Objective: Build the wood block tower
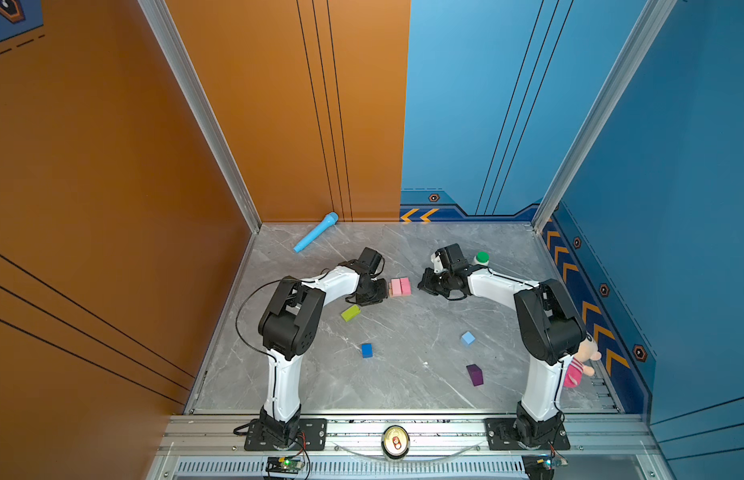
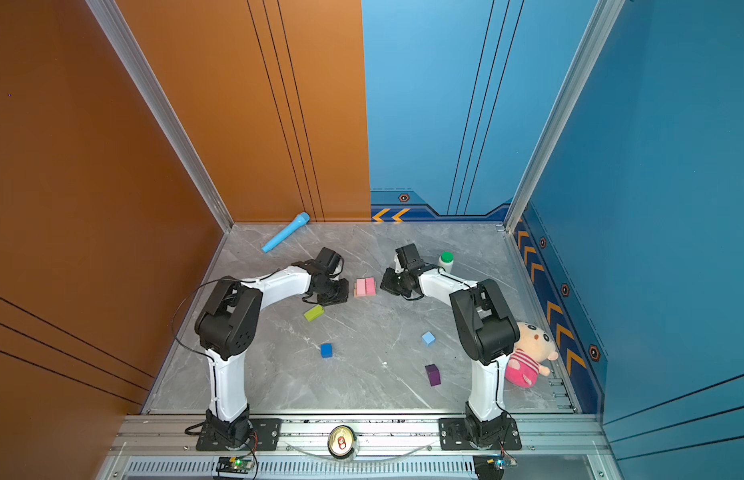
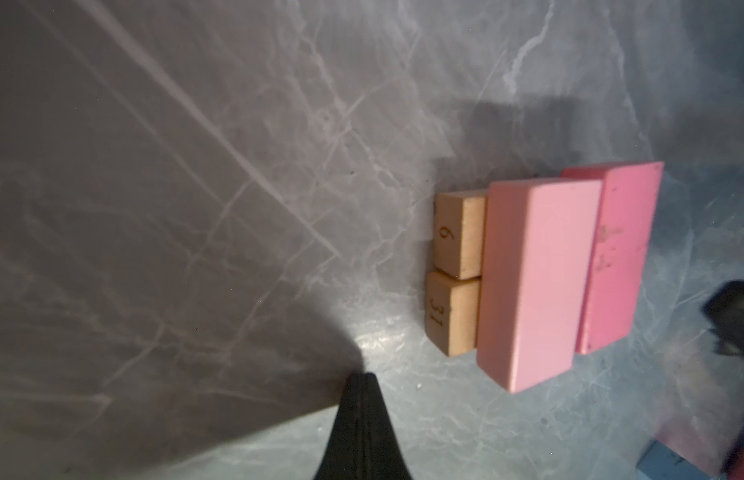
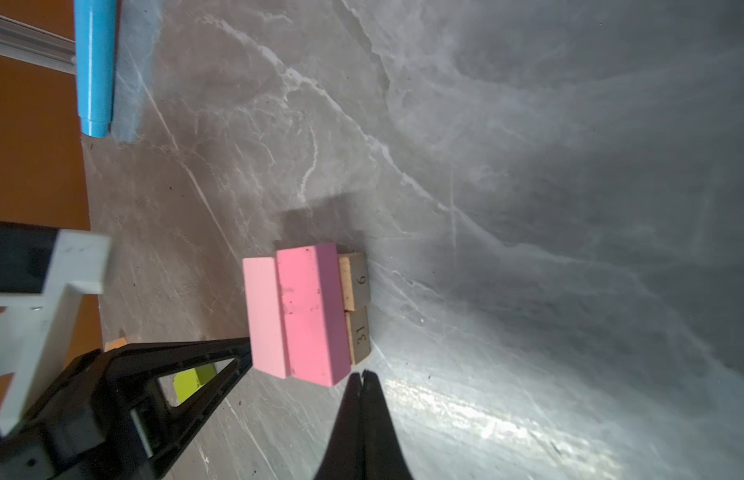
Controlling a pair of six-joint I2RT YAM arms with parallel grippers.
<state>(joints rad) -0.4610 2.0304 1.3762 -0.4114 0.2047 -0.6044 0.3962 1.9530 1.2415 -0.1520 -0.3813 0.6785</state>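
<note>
Left fingers [image 3: 362,419] are pressed together with nothing between them, and the right fingers [image 4: 380,419] are likewise shut tip to tip and empty. Between the two sets stands the start of the tower [image 1: 400,286]. Two tan bars [image 3: 456,237] lie side by side on the grey marbled worktop [image 1: 403,386], their ends stamped 6 and 31. Two pink bars [image 3: 536,282], one pale and one deeper pink, lie crosswise on top of them, touching along their long sides.

In the right wrist view the left fingers' tip comes up against the long side of the pale pink bar; whether it touches cannot be told. The right fingers' tips sit low, just beside a corner of the deeper pink bar on the opposite side of the stack.

A lime-green bar [image 1: 350,313] lies flat near the left fingers, on the side toward the arm bases. Farther that way, well apart from both sets of fingers, are a dark-blue cube [image 1: 366,350], a light-blue cube [image 1: 467,338] and a purple block [image 1: 474,374], each alone on the worktop. Behind the right fingers' wrist stands a white bottle with a green cap [image 1: 482,258]. A blue toy microphone [image 1: 316,232] lies beyond the left fingers by the back wall.
</note>
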